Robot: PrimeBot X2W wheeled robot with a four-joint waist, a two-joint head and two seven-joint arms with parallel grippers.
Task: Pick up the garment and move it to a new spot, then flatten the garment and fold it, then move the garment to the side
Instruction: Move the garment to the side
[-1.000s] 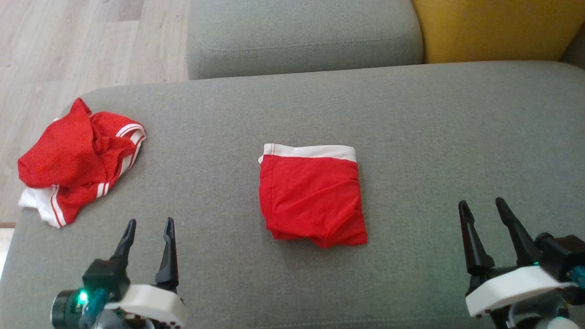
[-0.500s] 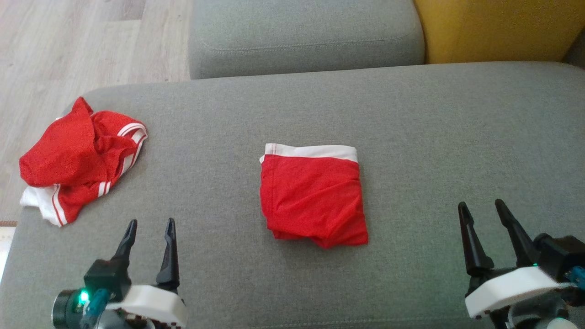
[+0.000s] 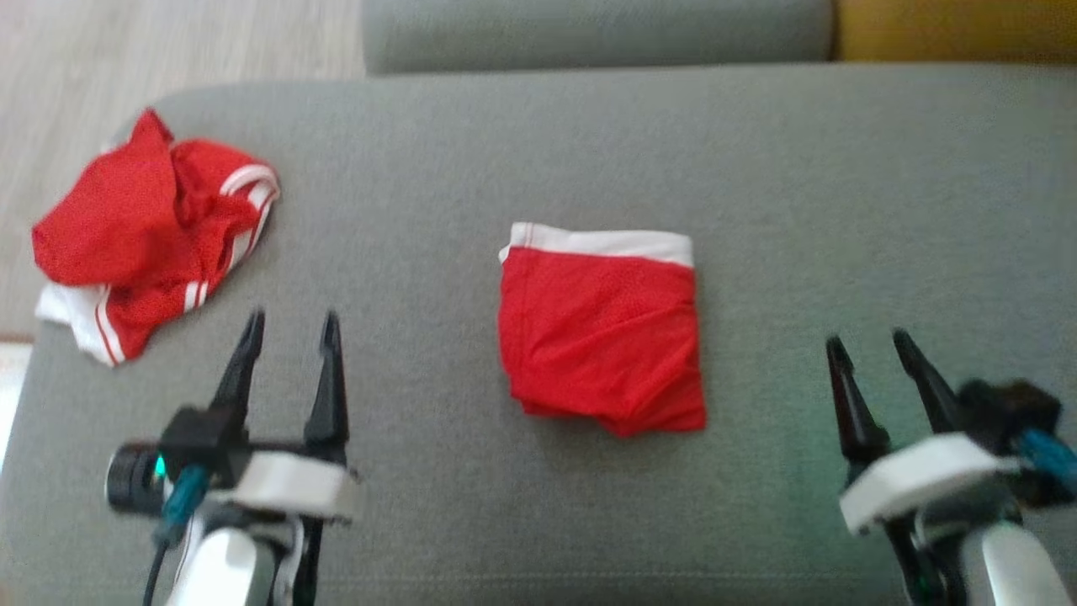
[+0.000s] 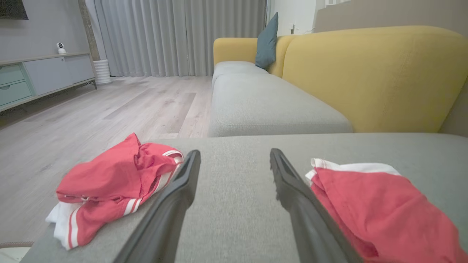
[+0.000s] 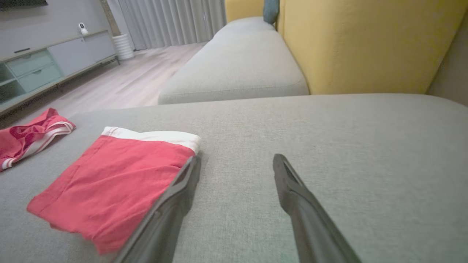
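A red garment (image 3: 602, 337) with a white waistband lies folded into a neat square in the middle of the grey sofa seat (image 3: 841, 210); the same folded garment (image 4: 380, 204) (image 5: 113, 182) shows in both wrist views. A second red garment (image 3: 143, 227) with white stripes lies crumpled near the seat's far left corner, also as the crumpled garment (image 4: 109, 182) (image 5: 25, 135). My left gripper (image 3: 291, 320) (image 4: 234, 153) hovers open between the two garments, nearer me. My right gripper (image 3: 867, 338) (image 5: 237, 159) is open to the right of the folded one. Neither touches any cloth.
Another grey seat cushion (image 3: 589, 34) lies beyond the seat, with a yellow backrest (image 4: 373, 73) on the right. Wooden floor (image 3: 168, 42) drops away past the seat's left edge, close to the crumpled garment. Bare grey fabric stretches to the right of the folded garment.
The head camera has tilted down, shifting and blurring the whole picture. Both garments lie as before. The left gripper seems to have edged forward a little; both stay open.
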